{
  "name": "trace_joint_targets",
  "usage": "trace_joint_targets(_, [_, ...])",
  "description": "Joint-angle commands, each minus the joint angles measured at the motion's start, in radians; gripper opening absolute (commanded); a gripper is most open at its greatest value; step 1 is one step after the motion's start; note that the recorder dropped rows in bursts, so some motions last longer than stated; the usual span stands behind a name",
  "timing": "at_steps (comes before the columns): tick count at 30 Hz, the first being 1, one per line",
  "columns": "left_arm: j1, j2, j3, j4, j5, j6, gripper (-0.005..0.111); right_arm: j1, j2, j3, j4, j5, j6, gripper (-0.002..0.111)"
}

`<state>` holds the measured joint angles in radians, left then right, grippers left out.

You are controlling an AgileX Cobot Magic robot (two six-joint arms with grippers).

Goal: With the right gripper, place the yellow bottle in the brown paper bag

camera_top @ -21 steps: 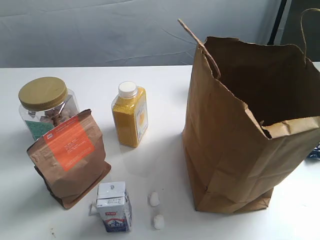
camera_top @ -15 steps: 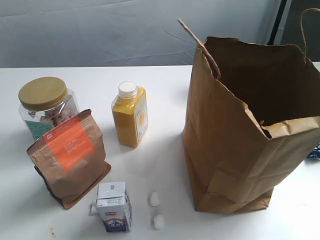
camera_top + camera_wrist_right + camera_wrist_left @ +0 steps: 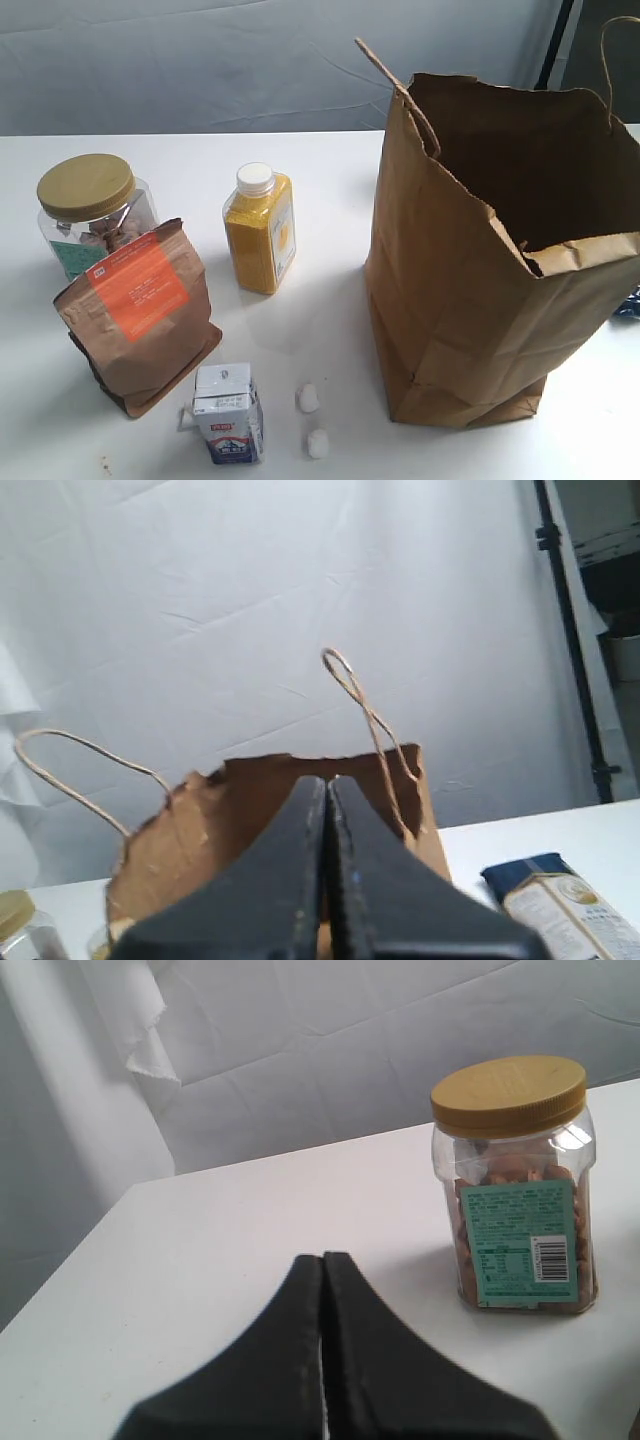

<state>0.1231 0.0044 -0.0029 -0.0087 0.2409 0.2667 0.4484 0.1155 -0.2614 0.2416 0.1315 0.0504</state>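
The yellow bottle (image 3: 260, 230) with its white cap stands upright on the white table, left of the brown paper bag (image 3: 480, 290). The bag stands open at the right, its cord handles sticking up. Neither arm shows in the exterior view. In the right wrist view my right gripper (image 3: 328, 780) is shut with nothing in it, and the brown paper bag (image 3: 230, 810) rises just behind its tips. My left gripper (image 3: 322, 1257) is shut and empty too, over bare table near the jar. The bottle is out of the left wrist view, and its top just shows at the lower left of the right one.
A clear jar with a gold lid (image 3: 92, 210) and a brown pouch with an orange label (image 3: 140, 315) stand at the left. A small milk carton (image 3: 228, 412) and two white lumps (image 3: 312, 420) lie in front. A blue package (image 3: 560, 900) lies beside the bag.
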Motion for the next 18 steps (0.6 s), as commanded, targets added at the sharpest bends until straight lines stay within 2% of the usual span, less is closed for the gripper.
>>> trace_joint_targets(1, [-0.006, -0.004, 0.003, 0.0, -0.006, -0.002, 0.0, 0.067, 0.164, -0.177, 0.012, 0.087, -0.071, 0.0])
trace_joint_targets(6, [-0.006, -0.004, 0.003, 0.0, -0.006, -0.002, 0.0, 0.15, 0.423, -0.398, 0.18, 0.235, -0.31, 0.0])
trace_joint_targets(8, [-0.006, -0.004, 0.003, 0.0, -0.006, -0.002, 0.0, 0.199, 0.564, -0.521, 0.178, 0.307, -0.341, 0.0])
trace_joint_targets(12, [-0.006, -0.004, 0.003, 0.0, -0.006, -0.002, 0.0, 0.377, 0.808, -0.719, 0.009, 0.425, -0.148, 0.0])
trace_joint_targets(18, [-0.006, -0.004, 0.003, 0.0, -0.006, -0.002, 0.0, 0.671, 1.052, -0.867, -0.28, 0.47, 0.219, 0.0])
